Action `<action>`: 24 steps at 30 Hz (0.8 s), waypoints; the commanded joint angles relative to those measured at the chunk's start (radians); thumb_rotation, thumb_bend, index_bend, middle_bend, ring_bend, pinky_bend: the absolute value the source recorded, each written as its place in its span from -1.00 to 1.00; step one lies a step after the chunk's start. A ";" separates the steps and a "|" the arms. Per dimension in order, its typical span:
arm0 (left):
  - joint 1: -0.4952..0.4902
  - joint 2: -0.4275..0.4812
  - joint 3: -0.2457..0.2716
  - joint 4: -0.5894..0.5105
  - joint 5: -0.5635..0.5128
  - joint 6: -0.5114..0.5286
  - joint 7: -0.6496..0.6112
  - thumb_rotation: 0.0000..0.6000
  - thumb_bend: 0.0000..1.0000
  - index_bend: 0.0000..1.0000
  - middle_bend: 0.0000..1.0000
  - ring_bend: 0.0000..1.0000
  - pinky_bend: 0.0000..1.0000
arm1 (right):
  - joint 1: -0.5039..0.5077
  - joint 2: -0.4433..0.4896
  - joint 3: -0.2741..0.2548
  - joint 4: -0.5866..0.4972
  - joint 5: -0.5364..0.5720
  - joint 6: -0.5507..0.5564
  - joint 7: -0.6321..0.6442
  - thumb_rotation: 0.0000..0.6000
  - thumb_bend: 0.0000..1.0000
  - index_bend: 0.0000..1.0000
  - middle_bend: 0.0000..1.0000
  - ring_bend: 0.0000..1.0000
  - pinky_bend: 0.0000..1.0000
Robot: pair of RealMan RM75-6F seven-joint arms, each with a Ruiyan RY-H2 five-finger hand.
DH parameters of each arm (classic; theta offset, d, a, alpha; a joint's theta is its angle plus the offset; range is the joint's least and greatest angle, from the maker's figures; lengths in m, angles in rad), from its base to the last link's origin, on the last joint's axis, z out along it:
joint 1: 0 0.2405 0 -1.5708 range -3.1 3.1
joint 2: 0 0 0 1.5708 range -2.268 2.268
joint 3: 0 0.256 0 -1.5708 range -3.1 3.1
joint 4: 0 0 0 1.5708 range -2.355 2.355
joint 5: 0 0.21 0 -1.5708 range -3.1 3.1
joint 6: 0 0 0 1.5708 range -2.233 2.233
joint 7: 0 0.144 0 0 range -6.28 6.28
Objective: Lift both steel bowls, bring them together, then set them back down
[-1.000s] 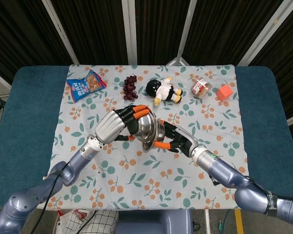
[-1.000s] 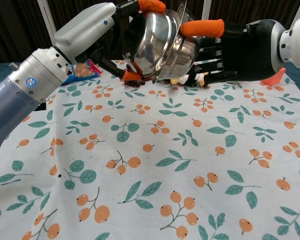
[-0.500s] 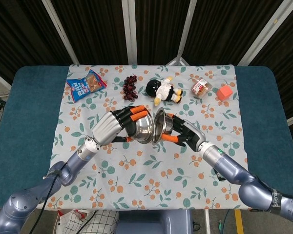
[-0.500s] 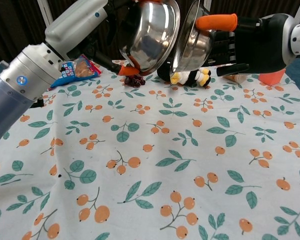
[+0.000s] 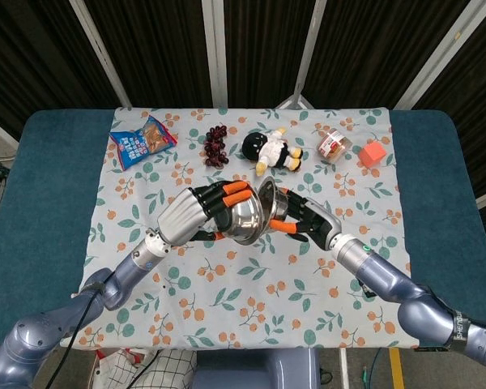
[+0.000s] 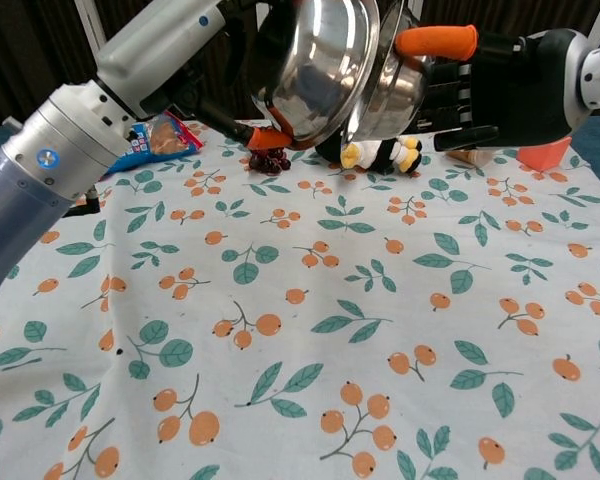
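Both steel bowls are held in the air above the middle of the table, rims meeting. The left bowl (image 5: 245, 219) is tilted with its opening facing the right bowl (image 5: 273, 204), which stands nearly on edge against it; in the chest view the right bowl's rim overlaps the left bowl's rim, so the two appear to touch.

The left hand (image 5: 196, 215) holds the left bowl, its orange-tipped fingers (image 5: 233, 192) wrapped closely over the outer wall and one tip under the lower rim. The right hand (image 5: 306, 220) holds the right bowl from behind, fingers closed around its back and an orange tip (image 6: 435, 42) lying over the top edge.

Below the bowls the floral cloth (image 5: 227, 292) lies flat, with bare cloth running from the middle to the near edge of the table (image 5: 40, 211).

Along the far edge stand the other items, well apart from the bowls: a snack packet (image 5: 142, 140) toward the far left corner, a bunch of dark grapes (image 5: 217, 144), a plush penguin (image 5: 271, 151) just beyond the bowls, a small jar (image 5: 334, 145) and an orange block (image 5: 373, 153) toward the far right corner.
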 commanded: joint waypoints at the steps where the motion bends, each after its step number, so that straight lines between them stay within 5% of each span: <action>1: -0.014 -0.016 -0.001 0.011 -0.003 -0.019 0.002 1.00 -0.14 0.11 0.46 0.11 0.32 | -0.006 -0.004 0.011 -0.032 -0.007 -0.009 -0.003 1.00 -0.29 0.64 0.48 0.56 0.97; 12: -0.039 -0.058 -0.011 0.049 0.001 0.026 -0.036 1.00 -0.13 0.09 0.47 0.11 0.32 | -0.053 -0.004 0.057 -0.135 -0.033 -0.065 -0.015 1.00 -0.29 0.64 0.48 0.56 0.97; 24: -0.012 -0.004 0.004 -0.011 0.016 0.095 -0.038 1.00 -0.13 0.10 0.47 0.11 0.32 | -0.110 0.016 0.109 -0.060 -0.029 -0.072 -0.029 1.00 -0.29 0.64 0.48 0.56 0.97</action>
